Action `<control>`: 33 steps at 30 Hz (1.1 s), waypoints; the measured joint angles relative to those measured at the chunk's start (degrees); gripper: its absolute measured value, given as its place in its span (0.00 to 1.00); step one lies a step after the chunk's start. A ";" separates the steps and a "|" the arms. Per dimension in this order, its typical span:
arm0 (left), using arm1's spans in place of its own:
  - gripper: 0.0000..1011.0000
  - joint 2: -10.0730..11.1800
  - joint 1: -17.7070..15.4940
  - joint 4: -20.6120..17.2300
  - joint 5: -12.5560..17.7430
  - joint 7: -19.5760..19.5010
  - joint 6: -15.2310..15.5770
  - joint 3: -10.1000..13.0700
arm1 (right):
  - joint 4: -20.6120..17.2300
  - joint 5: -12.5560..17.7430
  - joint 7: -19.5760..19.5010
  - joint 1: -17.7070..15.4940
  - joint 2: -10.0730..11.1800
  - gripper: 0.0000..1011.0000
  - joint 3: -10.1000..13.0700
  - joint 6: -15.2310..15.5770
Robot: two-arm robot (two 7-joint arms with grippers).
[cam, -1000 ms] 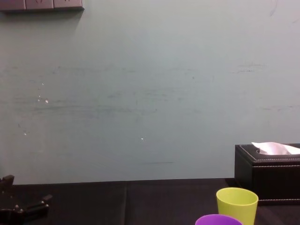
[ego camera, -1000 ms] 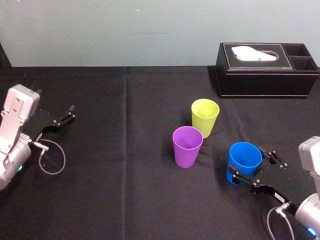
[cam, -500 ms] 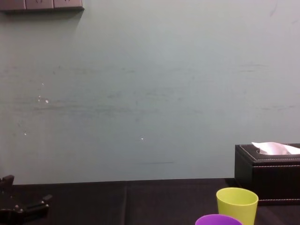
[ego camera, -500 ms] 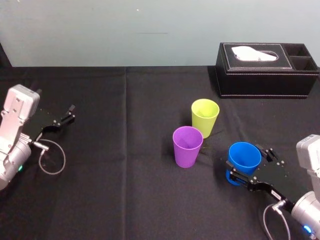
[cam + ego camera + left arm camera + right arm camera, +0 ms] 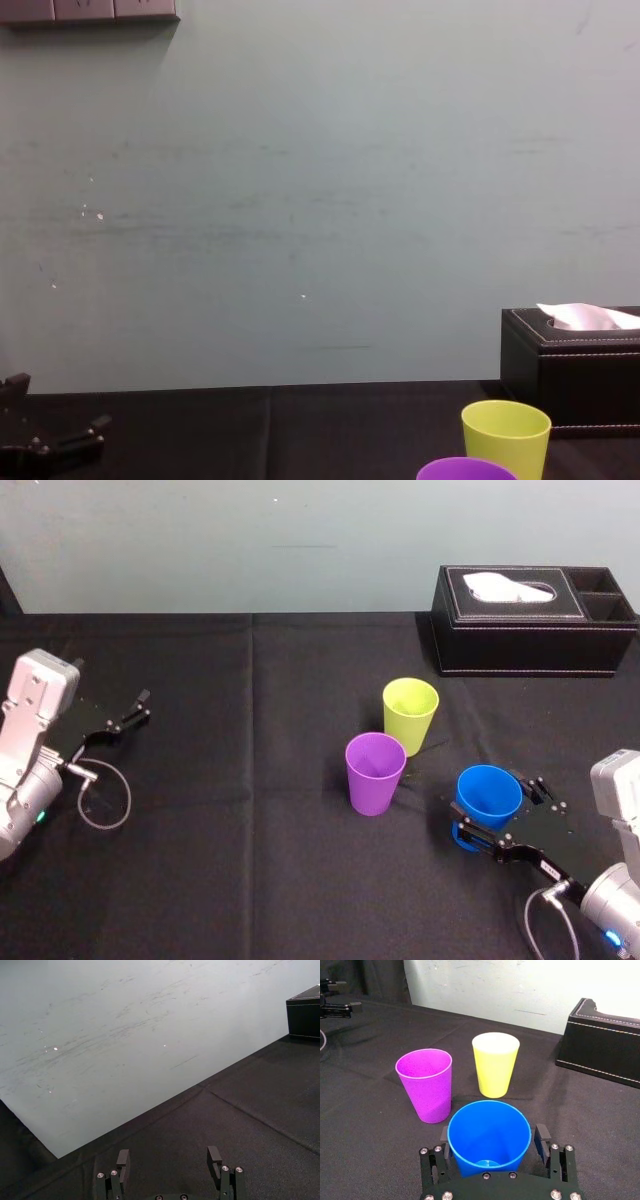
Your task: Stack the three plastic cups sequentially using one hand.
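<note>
Black cloth worktop: right tool (image 5: 492, 1134) straddles smooth tapered blue cup (image 5: 489, 794), barely shifted, grip unclear; left tool (image 5: 169, 1156) parked, gaping.

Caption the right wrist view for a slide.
Right gripper, jaws flanking the blue cup; purple cup and yellow-green cup beyond.

From the head we look down on the black table (image 5: 200, 880). Our chest camera sits low, facing the wall (image 5: 300, 200). The right wrist camera sits close behind the blue cup (image 5: 489, 1132). All four views share the tissue box (image 5: 535, 620).
</note>
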 joint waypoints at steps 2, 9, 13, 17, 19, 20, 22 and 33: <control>1.00 0.00 0.00 0.00 0.00 0.00 0.00 0.00 | -0.01 0.01 0.00 -0.01 0.01 0.98 0.00 0.00; 1.00 0.00 0.00 0.00 0.00 0.00 0.00 0.00 | -0.06 0.03 0.00 -0.04 0.03 0.83 0.00 0.00; 1.00 0.00 0.00 0.00 0.00 0.00 0.00 0.00 | -0.09 0.03 -0.01 -0.06 0.06 0.75 0.00 0.00; 1.00 0.00 0.00 0.00 0.00 0.00 0.00 0.00 | -0.19 0.03 -0.03 -0.11 0.10 0.73 0.01 -0.01; 1.00 0.00 0.00 0.00 0.00 0.00 0.00 0.00 | -0.63 0.03 0.06 -0.18 0.22 0.73 0.05 -0.10; 1.00 0.00 0.00 0.00 0.00 0.00 0.00 0.00 | -1.06 0.03 0.13 -0.20 0.34 0.73 0.10 -0.10; 1.00 0.00 0.00 0.00 0.00 0.00 0.00 0.00 | -1.53 0.03 0.19 -0.14 0.48 0.72 0.12 0.16; 1.00 0.00 0.00 0.00 0.00 0.00 0.00 0.00 | -4.37 0.11 1.45 3.56 2.77 0.72 0.30 4.85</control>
